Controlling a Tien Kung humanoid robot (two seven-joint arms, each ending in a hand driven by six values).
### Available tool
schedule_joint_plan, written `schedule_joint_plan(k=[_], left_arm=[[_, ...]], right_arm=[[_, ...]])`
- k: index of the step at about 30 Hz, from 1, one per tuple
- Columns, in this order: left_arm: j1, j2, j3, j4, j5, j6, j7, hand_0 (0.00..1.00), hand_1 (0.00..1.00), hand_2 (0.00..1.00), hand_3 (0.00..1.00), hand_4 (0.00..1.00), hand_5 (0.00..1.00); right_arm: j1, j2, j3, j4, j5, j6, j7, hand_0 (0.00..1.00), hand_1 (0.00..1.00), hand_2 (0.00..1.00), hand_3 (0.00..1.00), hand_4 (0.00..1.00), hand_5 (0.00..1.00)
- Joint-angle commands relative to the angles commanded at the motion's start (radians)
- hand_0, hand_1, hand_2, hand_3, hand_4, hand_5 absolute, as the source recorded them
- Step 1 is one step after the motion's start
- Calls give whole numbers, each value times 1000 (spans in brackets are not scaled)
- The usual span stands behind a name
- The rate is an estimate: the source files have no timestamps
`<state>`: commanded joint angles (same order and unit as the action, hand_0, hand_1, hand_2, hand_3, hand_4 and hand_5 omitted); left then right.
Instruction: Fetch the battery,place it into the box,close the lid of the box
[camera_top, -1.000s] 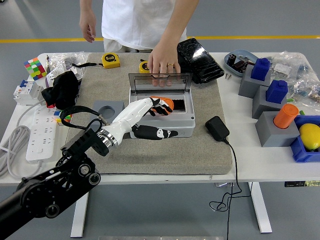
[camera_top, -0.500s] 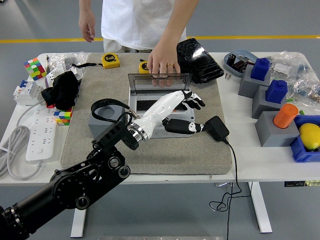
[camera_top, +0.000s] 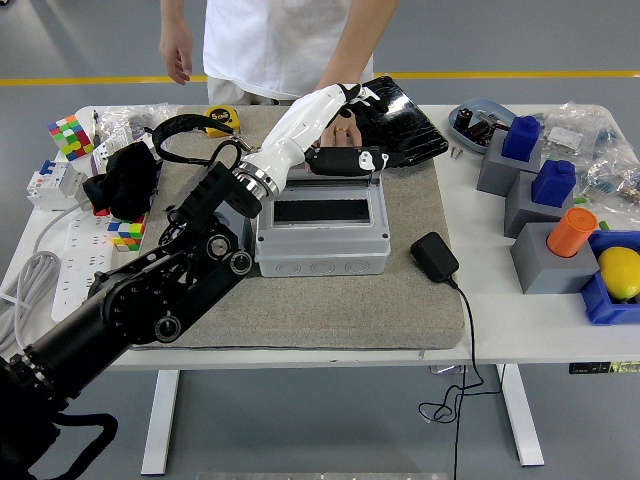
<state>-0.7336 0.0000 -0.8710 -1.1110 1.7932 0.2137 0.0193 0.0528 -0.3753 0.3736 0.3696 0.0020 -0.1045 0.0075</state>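
The grey box (camera_top: 322, 252) stands on the grey mat (camera_top: 400, 300); its top shows a dark rectangular opening (camera_top: 322, 211). No battery is visible in it. My left hand (camera_top: 345, 125), white with black fingertips, reaches over the box's back edge, fingers stretched out and thumb lying across where the clear lid stands. The lid is mostly hidden behind the hand, so I cannot tell its angle. A person's hand (camera_top: 343, 131) rests just behind my fingers at the same spot.
A black adapter (camera_top: 434, 255) with its cable lies right of the box. A black pouch (camera_top: 405, 120) and a yellow tape measure (camera_top: 222, 118) sit at the back. Grey and blue blocks (camera_top: 520, 160), an orange cylinder (camera_top: 572, 230) and a lemon (camera_top: 620, 270) stand right; a power strip (camera_top: 80, 265) lies left.
My left arm has swung from the box's front and opening up and back to the lid's top edge. The orange battery seen in the box one second ago no longer shows.
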Motion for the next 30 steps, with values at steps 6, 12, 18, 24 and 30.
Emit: schedule_joint_plan(k=[6,12,18,24,30], left_arm=[[-29,0,30,77,56,-42,52,778,793,759,745,998,523],[-44,0,75,103,67,-84,99,761,781,744,734,998,527],[-26,13,88,55,59,-117,143,735,750,727,722,998,524],[4,39,99,-6,53,-165,210,703,718,711,718,998,539],[45,77,110,-96,30,-213,274,683,705,706,718,998,558]], right_arm=[[-1,0,0,0,0,0,0,567,601,586,547,934,474],[-1,0,3,1,-1,0,0,567,601,586,547,934,473],[-3,-1,5,1,-2,0,0,567,601,586,547,934,472],[-4,1,6,1,-5,0,1,567,601,585,546,933,472],[-6,0,9,2,-8,-1,1,567,601,585,546,933,471]])
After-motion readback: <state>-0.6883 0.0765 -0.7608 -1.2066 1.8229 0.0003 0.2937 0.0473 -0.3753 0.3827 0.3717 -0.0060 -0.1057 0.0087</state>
